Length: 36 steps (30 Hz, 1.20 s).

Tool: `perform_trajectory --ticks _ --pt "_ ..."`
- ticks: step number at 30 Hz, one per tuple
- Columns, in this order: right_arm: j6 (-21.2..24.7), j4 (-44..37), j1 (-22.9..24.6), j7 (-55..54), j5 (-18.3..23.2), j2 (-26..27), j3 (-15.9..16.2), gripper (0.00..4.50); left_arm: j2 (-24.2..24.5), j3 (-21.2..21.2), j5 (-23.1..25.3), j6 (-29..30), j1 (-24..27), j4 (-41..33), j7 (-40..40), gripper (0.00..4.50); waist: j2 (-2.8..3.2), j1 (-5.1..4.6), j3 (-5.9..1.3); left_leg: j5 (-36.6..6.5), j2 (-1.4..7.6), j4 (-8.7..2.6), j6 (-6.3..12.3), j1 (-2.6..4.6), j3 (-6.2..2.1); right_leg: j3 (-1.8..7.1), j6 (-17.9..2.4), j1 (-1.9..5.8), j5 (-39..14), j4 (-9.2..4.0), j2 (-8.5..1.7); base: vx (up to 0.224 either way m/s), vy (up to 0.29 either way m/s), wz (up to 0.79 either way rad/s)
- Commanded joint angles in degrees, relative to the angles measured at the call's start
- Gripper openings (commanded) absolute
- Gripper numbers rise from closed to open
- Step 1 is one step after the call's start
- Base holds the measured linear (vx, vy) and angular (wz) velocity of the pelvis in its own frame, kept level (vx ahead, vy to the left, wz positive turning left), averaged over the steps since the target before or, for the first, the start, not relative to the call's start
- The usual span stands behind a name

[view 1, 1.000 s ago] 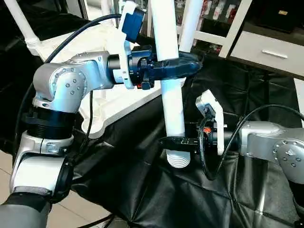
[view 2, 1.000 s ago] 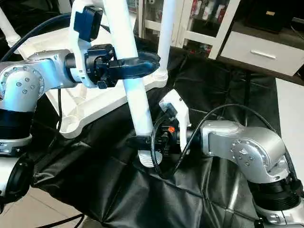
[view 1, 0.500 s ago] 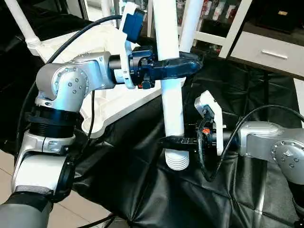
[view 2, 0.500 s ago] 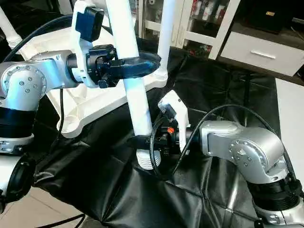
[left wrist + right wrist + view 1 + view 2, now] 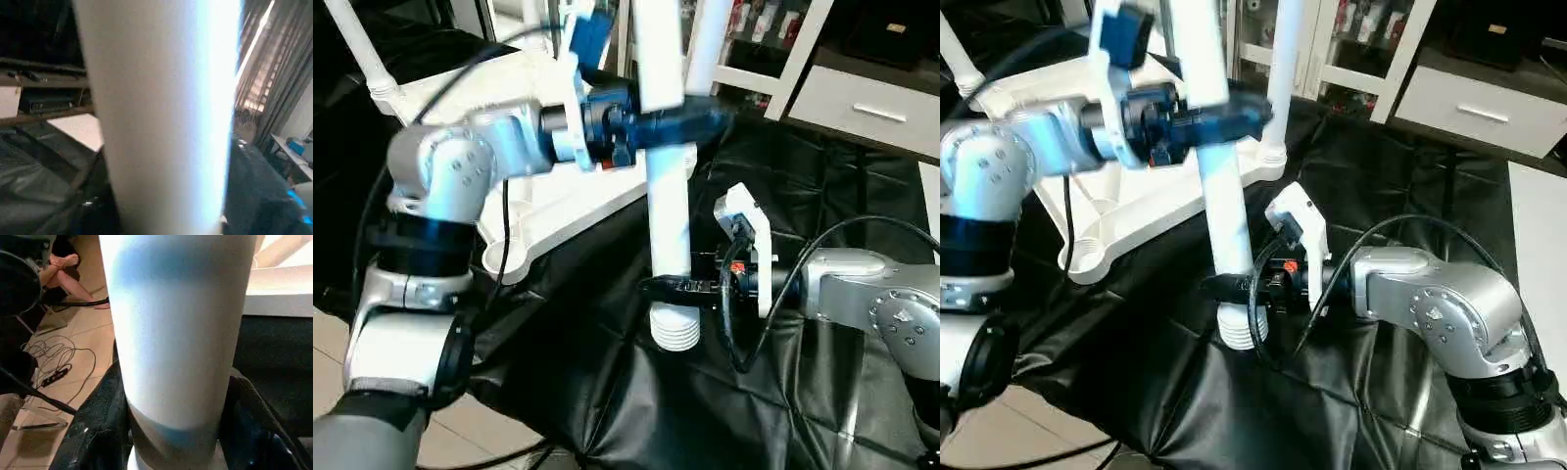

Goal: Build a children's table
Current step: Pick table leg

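A white table leg (image 5: 668, 215) stands upright over the black cloth, ribbed end (image 5: 674, 331) down and just off the cloth. My right gripper (image 5: 661, 286) is shut on it just above the ribs, and its black fingers (image 5: 244, 411) hug both sides of the tube. My left gripper (image 5: 690, 125) sits around the leg's upper part, smeared by motion. The white tabletop (image 5: 558, 211) lies upside down at the left. One fitted leg (image 5: 357, 49) rises at its far left corner and another (image 5: 705, 44) behind the held one.
Black cloth (image 5: 636, 411) covers the work surface. White shelving and a drawer (image 5: 871, 98) stand at the back right. A person's bare legs (image 5: 63, 279) and loose cables (image 5: 54, 362) are on the tiled floor.
My left arm has shifted slightly upward along the leg and is blurred. The right gripper has tightened on the leg and holds it in nearly the same place.
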Motion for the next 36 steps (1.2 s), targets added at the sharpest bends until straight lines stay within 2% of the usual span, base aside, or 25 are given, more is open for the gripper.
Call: perform_trajectory --ticks 1,2,3,4,5,8,9,10,11,14,16,17,21,23,24,25,26,27,28,30,31,33,34,35,36 --pt "-0.01 0.90 0.26 -0.60 -0.80 0.08 -0.43 1.93 -0.33 1.42 -1.57 0.44 -1.68 -1.40 0.76 3.00 0.23 0.12 -5.12 -3.29 3.82 -3.43 0.32 1.51 -2.17 3.65 -14.33 3.85 -1.49 -3.29 -6.10 0.000 0.000 0.00" --pt "-0.20 0.94 0.29 -0.72 -0.86 0.21 -0.53 1.93 -0.44 1.67 -1.60 0.44 -1.74 -1.36 1.05 3.24 0.24 0.12 -5.13 -3.36 3.80 -3.40 0.30 1.48 -2.17 3.65 -14.34 3.85 -1.50 -3.28 -6.10 0.000 0.000 0.00" --pt "-0.77 1.39 0.15 -1.57 -0.87 1.06 -1.36 1.92 -0.71 2.53 -2.00 0.40 -1.86 -1.34 1.68 3.28 0.28 0.17 -5.34 -3.29 3.78 -3.32 0.23 1.46 -2.16 3.65 -14.50 3.91 -1.40 -3.21 -6.16 0.000 0.000 0.00" --pt "-0.87 1.47 0.12 -1.70 -0.90 1.17 -1.49 1.92 -0.79 2.70 -2.04 0.34 -1.91 -1.25 1.91 3.28 0.28 0.17 -5.34 -3.29 3.78 -3.32 0.23 1.46 -2.16 3.65 -14.50 3.91 -1.40 -3.21 -6.16 0.000 0.000 0.00" --pt "-1.93 2.33 -0.15 -3.29 -1.23 2.46 -2.98 1.92 -1.53 4.26 -2.81 0.09 -2.19 -0.44 3.38 3.28 0.29 0.22 -5.71 -3.29 3.85 -3.20 0.06 1.54 -2.20 3.59 -14.86 3.97 -1.30 -3.13 -6.21 0.000 0.000 0.00" --pt "-3.59 3.43 -0.72 -4.78 -0.57 4.30 -6.13 1.91 -2.12 5.69 -3.68 0.41 -2.05 0.12 4.61 3.34 0.19 0.29 -5.80 -3.46 3.71 -3.11 -0.03 1.41 -2.14 3.57 -14.95 4.06 -1.46 -3.13 -6.24 0.000 0.000 0.00" --pt "-3.26 3.97 -1.55 -5.12 1.71 4.97 -8.80 1.91 -2.09 6.41 -4.18 0.83 -1.95 0.65 4.87 3.34 0.21 0.38 -6.07 -3.09 3.72 -3.04 0.14 1.47 -2.13 3.54 -14.60 4.08 -1.34 -3.04 -6.16 0.000 0.000 0.00" --pt "-3.26 3.97 -1.55 -5.12 1.71 4.97 -8.80 1.91 -2.09 6.41 -4.18 0.83 -1.95 0.65 4.87 3.34 0.23 0.42 -6.04 -3.16 3.65 -2.99 0.18 1.46 -2.10 3.55 -14.52 4.01 -1.46 -3.10 -6.14 0.000 0.000 0.00" --pt "-3.39 3.58 -1.86 -4.53 3.20 4.97 -10.16 1.91 -2.23 7.17 -3.96 0.73 -1.80 1.04 5.75 3.34 0.28 0.52 -6.15 -3.09 3.70 -3.01 0.09 1.51 -2.13 3.50 -14.32 4.01 -1.75 -3.04 -6.09 0.000 0.000 0.00" --pt "-4.04 3.25 -2.13 -4.06 4.13 4.46 -12.03 1.90 -2.58 8.72 -4.38 0.43 -1.60 1.80 7.11 3.34 0.06 0.90 -6.84 -2.26 3.70 -2.74 0.06 1.54 -2.02 3.42 -14.26 4.14 -0.64 -2.81 -6.08 0.000 0.000 0.00" --pt "-4.30 3.64 -2.31 -4.19 4.33 4.42 -12.81 1.89 -2.76 9.41 -4.79 0.49 -1.69 2.22 7.47 3.34 0.12 1.07 -6.90 -2.02 3.62 -2.60 0.18 1.40 -1.99 3.39 -14.35 4.07 -0.11 -2.74 -6.09 0.000 0.000 0.00" --pt "-4.85 4.63 -2.70 -4.71 4.61 4.72 -14.34 1.88 -2.94 10.59 -5.26 0.68 -1.93 3.02 8.33 3.34 0.27 1.27 -7.12 -2.04 3.58 -2.48 0.12 1.41 -1.99 3.35 -14.28 4.08 -0.47 -2.71 -6.06 0.000 0.000 0.00" --pt "-6.28 5.44 -2.73 -5.99 3.70 5.17 -16.09 1.88 -2.80 11.93 -5.21 -0.58 -1.91 2.91 8.87 3.34 0.29 1.73 -7.17 -3.14 3.64 -2.39 -0.58 1.37 -2.05 3.39 -13.32 3.97 -2.68 -2.88 -6.13 0.000 0.000 0.00" --pt "-6.57 5.52 -2.62 -6.76 3.56 5.49 -16.85 1.88 -2.63 12.34 -5.21 -1.29 -1.64 2.21 8.96 3.34 0.62 1.91 -7.18 -4.28 3.70 -2.36 -1.26 1.42 -2.13 3.41 -12.90 3.80 -4.42 -3.01 -6.15 0.000 0.000 0.00" --pt "-10.24 5.59 -1.93 -8.80 -0.24 5.60 -17.39 1.88 -2.26 14.09 -6.46 -1.61 -0.58 0.03 10.00 3.34 1.14 2.08 -7.25 -5.21 3.82 -2.26 -2.19 1.43 -2.26 3.40 -12.80 3.66 -5.16 -2.87 -6.30 0.000 0.000 0.00" --pt "-10.56 5.58 -1.84 -8.86 -0.59 5.56 -17.32 1.88 -2.24 14.18 -6.47 -1.69 -0.47 -0.17 10.08 3.34 0.88 1.91 -7.21 -5.52 3.82 -2.33 -2.59 1.38 -2.25 3.39 -12.78 3.65 -5.26 -2.92 -6.22 0.000 0.000 0.00" --pt "-16.32 5.22 -0.04 -10.59 -7.03 4.95 -15.94 1.88 -2.09 15.67 -6.64 -3.14 1.93 -4.16 11.81 3.34 1.13 1.93 -7.18 -6.40 3.83 -2.33 -3.39 1.36 -2.33 3.41 -12.64 3.63 -5.75 -2.92 -6.28 0.000 0.000 0.00" --pt "-16.71 5.10 0.19 -10.86 -7.33 5.12 -15.96 1.88 -2.09 15.76 -6.48 -3.32 2.37 -4.75 12.14 3.34 0.98 1.87 -7.19 -6.59 3.90 -2.36 -3.71 1.28 -2.35 3.41 -12.43 3.68 -5.86 -2.90 -6.34 0.000 0.000 0.00" --pt "-18.85 4.46 1.43 -12.32 -8.97 6.06 -16.06 1.88 -2.12 16.24 -5.62 -4.28 4.77 -8.01 13.96 3.34 0.84 1.71 -7.09 -6.82 3.72 -2.39 -3.70 1.27 -2.22 3.44 -12.15 3.66 -6.40 -3.06 -6.15 0.000 0.000 0.00" --pt "-23.29 2.19 4.59 -16.14 -11.86 9.18 -16.86 1.88 -2.45 16.53 -2.52 -6.00 11.19 -15.55 18.51 3.34 0.93 1.49 -7.39 -7.32 3.97 -2.46 -2.70 1.17 -2.28 3.49 -10.62 3.60 -8.88 -3.12 -6.27 0.000 0.000 0.00" --pt "-25.83 1.13 6.17 -17.84 -13.61 10.82 -16.80 1.88 -3.08 16.19 1.01 -7.41 14.65 -18.11 22.13 3.34 0.69 1.24 -7.33 -7.75 3.88 -2.47 -2.56 1.19 -2.14 3.50 -10.02 3.49 -10.05 -3.37 -6.06 0.000 0.000 0.00" --pt "-30.53 -0.46 9.24 -21.16 -17.41 13.46 -15.96 1.88 -3.57 14.49 9.02 -10.88 22.04 -22.57 27.88 3.34 0.48 0.85 -7.23 -9.08 3.69 -2.64 -2.30 1.32 -2.10 3.55 -6.22 3.18 -16.31 -4.28 -5.76 0.000 0.000 0.00" --pt "-32.33 -1.05 10.68 -22.02 -18.08 15.01 -15.93 1.88 -3.89 14.08 11.11 -10.61 25.64 -24.32 30.70 3.34 0.19 0.71 -7.21 -9.38 3.81 -2.83 -2.43 1.44 -2.14 3.58 -5.31 3.17 -17.67 -4.37 -5.72 0.000 0.000 0.00" --pt "-32.33 -1.05 10.68 -22.02 -18.08 15.01 -15.93 1.88 -3.89 14.08 11.11 -10.61 25.64 -24.32 30.70 3.34 0.72 0.58 -7.20 -10.76 3.75 -2.93 -2.70 1.65 -2.20 3.51 -4.03 2.84 -20.78 -4.66 -5.69 0.000 0.000 0.00" --pt "-34.57 -1.44 12.95 -24.06 -19.35 17.17 -16.15 1.88 -2.83 11.04 17.18 -12.21 31.74 -26.66 34.14 3.34 0.62 0.36 -7.32 -11.18 3.78 -3.13 -2.84 1.69 -2.38 3.45 -2.86 2.79 -21.87 -4.75 -5.51 0.000 0.000 0.00"
